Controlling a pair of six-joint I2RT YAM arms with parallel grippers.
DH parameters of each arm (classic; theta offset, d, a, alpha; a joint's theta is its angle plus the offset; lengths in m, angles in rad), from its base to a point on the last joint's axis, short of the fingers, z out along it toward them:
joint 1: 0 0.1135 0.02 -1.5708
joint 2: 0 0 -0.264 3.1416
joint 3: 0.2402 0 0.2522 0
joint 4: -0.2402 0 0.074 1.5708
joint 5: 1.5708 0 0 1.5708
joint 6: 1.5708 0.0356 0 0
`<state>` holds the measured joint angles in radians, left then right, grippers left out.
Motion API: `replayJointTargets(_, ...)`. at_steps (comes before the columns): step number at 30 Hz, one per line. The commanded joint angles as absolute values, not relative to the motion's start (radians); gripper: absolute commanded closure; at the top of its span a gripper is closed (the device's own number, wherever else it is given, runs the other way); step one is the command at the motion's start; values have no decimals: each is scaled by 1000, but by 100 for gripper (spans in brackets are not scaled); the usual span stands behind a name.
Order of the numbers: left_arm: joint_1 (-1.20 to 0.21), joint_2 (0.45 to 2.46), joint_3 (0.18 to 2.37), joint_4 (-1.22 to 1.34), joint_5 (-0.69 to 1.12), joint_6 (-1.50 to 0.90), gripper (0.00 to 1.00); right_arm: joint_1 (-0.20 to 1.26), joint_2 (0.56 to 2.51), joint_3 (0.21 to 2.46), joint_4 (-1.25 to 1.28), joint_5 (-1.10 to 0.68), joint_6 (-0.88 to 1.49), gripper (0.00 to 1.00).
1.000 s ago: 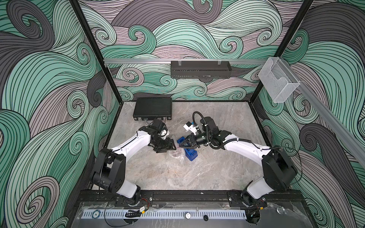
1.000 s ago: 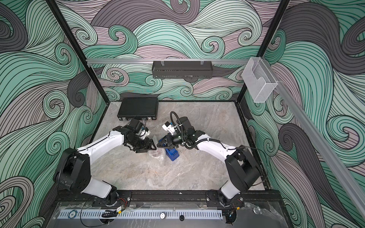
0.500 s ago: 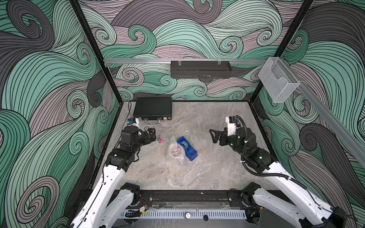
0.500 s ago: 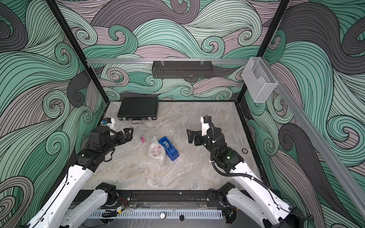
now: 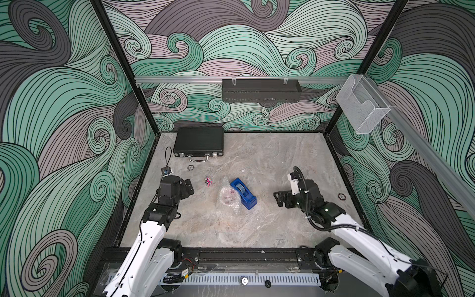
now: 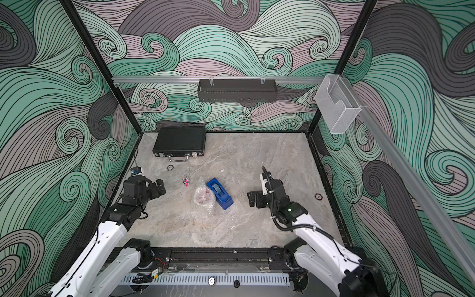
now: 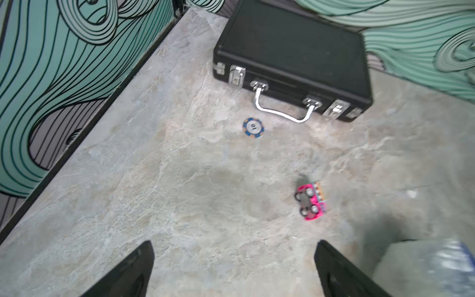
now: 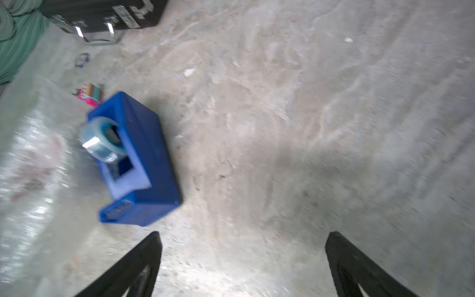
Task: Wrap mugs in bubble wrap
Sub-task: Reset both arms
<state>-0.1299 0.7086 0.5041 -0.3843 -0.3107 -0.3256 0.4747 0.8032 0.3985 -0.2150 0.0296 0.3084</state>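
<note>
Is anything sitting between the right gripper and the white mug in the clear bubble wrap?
Yes: the blue plastic tape dispenser lies close beside the clear bubble wrap around the small round mug, on the side facing the open right gripper, across a straight approach. Nothing else shows between them.

Three walls are enclosing the cell, the back wall [image 5: 231,46] and both side walls wearing a paper of swirling waves in green, mauve and grey with black lines. Two black corner posts [image 5: 124,64] are rising from the far corners of the tabletop [image 5: 270,159], which is showing a grey-beige marbled stone pattern. An aluminium rail [image 5: 180,78] is running across the back wall, carrying a black perforated tray [image 5: 261,90]. A white wire-mesh holder [image 5: 362,106] is hanging on the right wall's rail. Even light is lying over the tabletop, casting only soft shadows.
</note>
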Motion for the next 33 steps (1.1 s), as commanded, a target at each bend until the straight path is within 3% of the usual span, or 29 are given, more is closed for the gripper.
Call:
replayJointTargets(1, -119, 628, 419, -154, -474, -116, 1, 374, 623, 337, -61, 164, 233, 1)
replayJointTargets(5, -61, 681, 298, 10, -412, -85, 1, 231, 709, 423, -250, 229, 46, 0)
replayJointTargets(8, -32, 875, 198, 404, -265, -80, 1, 145, 896, 305, 99, 113, 20, 0)
replayJointTargets(10, 6, 1103, 322, 426, -206, -131, 1, 135, 1133, 285, 546, 184, -29, 0)
replayJointTargets(12, 29, 1334, 415, 591, -56, -82, 1, 80, 1384, 377, 755, 93, -75, 1)
replayJointTargets(14, 31, 1459, 549, 497, 26, 46, 2, 29, 1565, 456, 784, 19, -44, 1)
replayJointTargets(15, 36, 1478, 592, 399, 6, 21, 1, -16, 1553, 397, 874, -14, -3, 1)
replayJointTargets(18, 84, 1547, 497, 687, -5, -27, 1, -13, 1541, 401, 858, -9, -7, 1)
replayJointTargets(33, 81, 1527, 482, 649, -8, -36, 1, 24, 1527, 377, 890, 69, -32, 1)
